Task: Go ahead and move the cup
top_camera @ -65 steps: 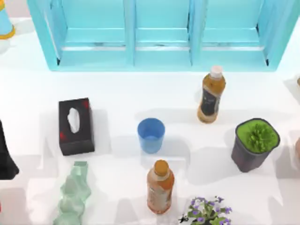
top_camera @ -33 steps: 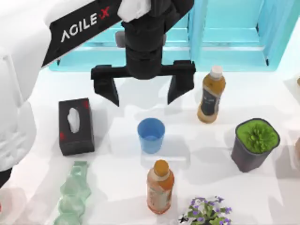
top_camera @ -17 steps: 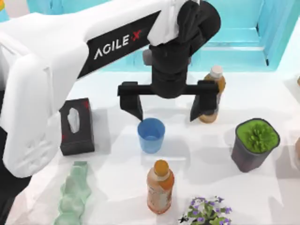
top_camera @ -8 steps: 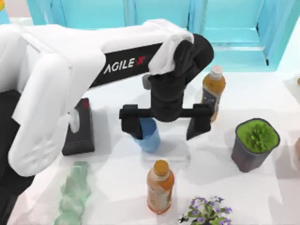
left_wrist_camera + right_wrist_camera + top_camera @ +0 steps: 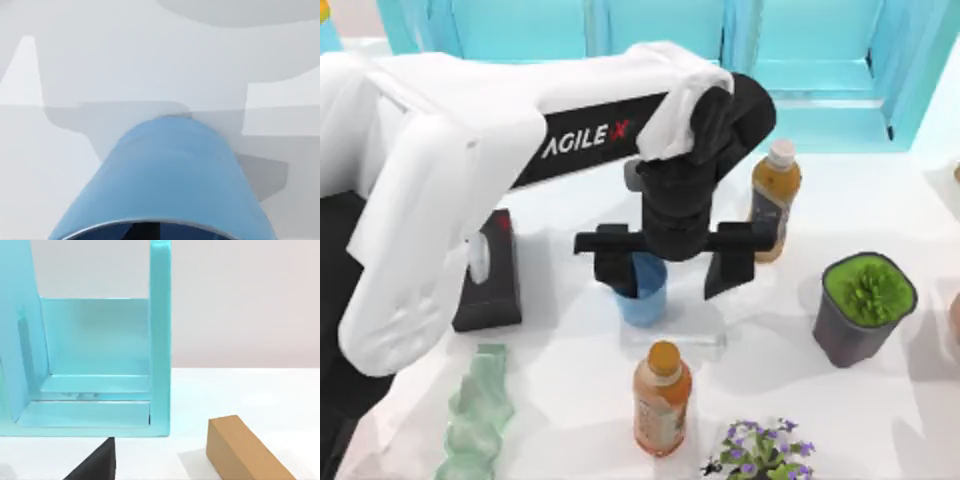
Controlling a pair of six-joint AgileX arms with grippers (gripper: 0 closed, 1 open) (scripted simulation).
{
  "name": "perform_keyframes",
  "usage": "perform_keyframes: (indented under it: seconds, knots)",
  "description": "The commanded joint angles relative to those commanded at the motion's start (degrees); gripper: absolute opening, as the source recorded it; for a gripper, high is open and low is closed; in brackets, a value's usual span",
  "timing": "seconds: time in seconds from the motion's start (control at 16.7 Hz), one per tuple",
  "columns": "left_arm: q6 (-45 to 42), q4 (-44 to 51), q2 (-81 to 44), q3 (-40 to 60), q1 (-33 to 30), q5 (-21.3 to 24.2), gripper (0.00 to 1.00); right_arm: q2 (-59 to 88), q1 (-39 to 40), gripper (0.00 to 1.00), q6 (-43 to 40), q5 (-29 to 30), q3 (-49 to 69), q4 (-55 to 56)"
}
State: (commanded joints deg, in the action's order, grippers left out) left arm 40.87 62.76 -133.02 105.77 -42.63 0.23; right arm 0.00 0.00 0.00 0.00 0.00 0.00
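A: The left arm reaches across the tabletop from the top view's left, its left gripper down over the cup with fingers spread apart. One finger overlaps the cup's left rim, the other hangs well clear on the right.

B: So it isn't centred. I'd keep the one finger inside the cup's mouth, then close gently on the right wall and lift straight up, minding the tea bottles just beside it.

A: And the right gripper?

B: Its state I cannot tell; its camera faces the turquoise shelf.

A: The cup itself?

B: Upright mid-tabletop, plain blue, slightly tapered, no handle; the left wrist view looks along its smooth wall.
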Motion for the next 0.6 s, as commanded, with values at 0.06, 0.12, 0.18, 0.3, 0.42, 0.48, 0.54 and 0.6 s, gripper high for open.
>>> perform_keyframes:
  seconds: [0.06, 0.12, 0.18, 0.3, 0.42, 0.48, 0.54, 0.6]
  knots:
    - [0.0, 0.0, 0.0, 0.0, 0.0, 0.0, 0.47, 0.0, 0.0, 1.0, 0.0, 0.0, 0.0, 0.0]
    - [0.0, 0.0, 0.0, 0.0, 0.0, 0.0, 0.4, 0.0, 0.0, 1.0, 0.0, 0.0, 0.0, 0.0]
    - [0.0, 0.0, 0.0, 0.0, 0.0, 0.0, 0.32, 0.0, 0.0, 1.0, 0.0, 0.0, 0.0, 0.0]
    - [0.0, 0.0, 0.0, 0.0, 0.0, 0.0, 0.17, 0.0, 0.0, 1.0, 0.0, 0.0, 0.0, 0.0]
    - [0.0, 0.0, 0.0, 0.0, 0.0, 0.0, 0.02, 0.0, 0.0, 1.0, 0.0, 0.0, 0.0, 0.0]
    - [0.0, 0.0, 0.0, 0.0, 0.0, 0.0, 0.0, 0.0, 0.0, 1.0, 0.0, 0.0, 0.0, 0.0]
    - [0.0, 0.0, 0.0, 0.0, 0.0, 0.0, 0.0, 0.0, 0.0, 1.0, 0.0, 0.0, 0.0, 0.0]
    - [0.0, 0.0, 0.0, 0.0, 0.0, 0.0, 0.0, 0.0, 0.0, 1.0, 0.0, 0.0, 0.0, 0.0]
